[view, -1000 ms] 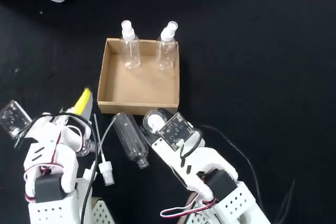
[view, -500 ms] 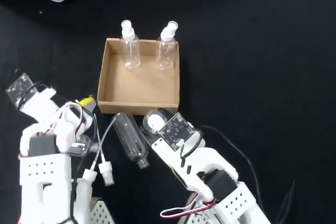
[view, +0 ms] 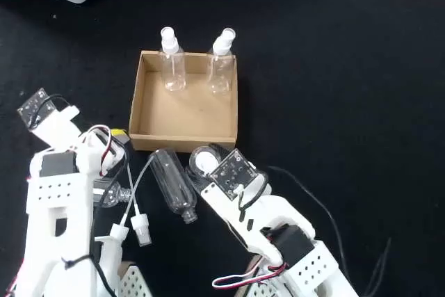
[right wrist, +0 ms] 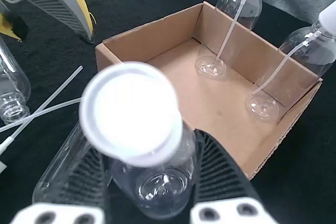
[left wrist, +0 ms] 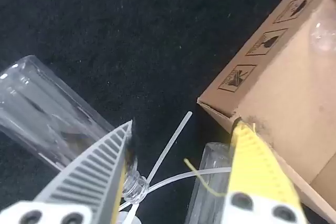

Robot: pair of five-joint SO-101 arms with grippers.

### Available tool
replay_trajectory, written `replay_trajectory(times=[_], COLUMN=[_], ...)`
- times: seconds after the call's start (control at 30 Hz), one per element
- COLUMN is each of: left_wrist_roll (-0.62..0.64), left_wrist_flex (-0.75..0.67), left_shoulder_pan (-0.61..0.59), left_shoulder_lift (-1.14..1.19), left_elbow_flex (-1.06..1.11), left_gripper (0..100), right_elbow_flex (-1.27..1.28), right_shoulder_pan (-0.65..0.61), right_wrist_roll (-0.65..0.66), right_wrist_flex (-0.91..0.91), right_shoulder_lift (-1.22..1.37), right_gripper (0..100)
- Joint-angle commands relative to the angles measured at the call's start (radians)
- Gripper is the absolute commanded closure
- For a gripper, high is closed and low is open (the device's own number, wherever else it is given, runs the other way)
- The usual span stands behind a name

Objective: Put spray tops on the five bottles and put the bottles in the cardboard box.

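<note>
Left gripper (left wrist: 181, 129) tipped down, fingers (left wrist: 254, 166) spread over uncapped bottle (left wrist: 47, 114); right gripper (right wrist: 152, 182) unmoved, pinching capped bottle (right wrist: 131, 111); three bottles unboxed

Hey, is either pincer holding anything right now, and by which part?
The right pincer grips a capped bottle by its clear body, just under the white top. The left pincer is open and holds nothing.

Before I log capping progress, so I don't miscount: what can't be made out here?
Right wrist view: the white top hides the neck of the held bottle; whether it is screwed on is unclear.
High view: the left arm covers most of the uncapped bottle beside it.
Left wrist view: that bottle's body is cut off by the picture edge.
</note>
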Motion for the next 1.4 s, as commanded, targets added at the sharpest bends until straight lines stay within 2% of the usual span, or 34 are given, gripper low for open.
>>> replay_trajectory(times=[0.0, 0.37, 0.57, 0.9, 1.13, 1.37], left_wrist_roll=[0.044, 0.061, 0.058, 0.058, 0.057, 0.057], left_wrist_flex=[-0.006, -0.012, -0.15, -0.152, -0.089, -0.089], left_shoulder_pan=[0.004, -0.067, -0.062, 0.056, 0.096, 0.101], left_shoulder_lift=[0.069, 0.227, 0.347, 0.374, 0.374, 0.374], left_elbow_flex=[-0.102, -0.211, -0.173, -0.15, -0.153, -0.151], left_gripper=[73, 73, 73, 73, 73, 73], right_elbow_flex=[-0.048, -0.047, -0.047, -0.047, -0.048, -0.048], right_shoulder_pan=[0.032, 0.032, 0.032, 0.032, 0.032, 0.032], right_wrist_roll=[-0.011, -0.009, -0.009, -0.009, -0.009, -0.009], right_wrist_flex=[0.005, 0.005, 0.005, 0.005, 0.005, 0.005], right_shoulder_lift=[-0.018, -0.018, -0.018, -0.018, -0.018, -0.018], right_gripper=[98.0, 98.0, 98.0, 98.0, 98.0, 98.1])
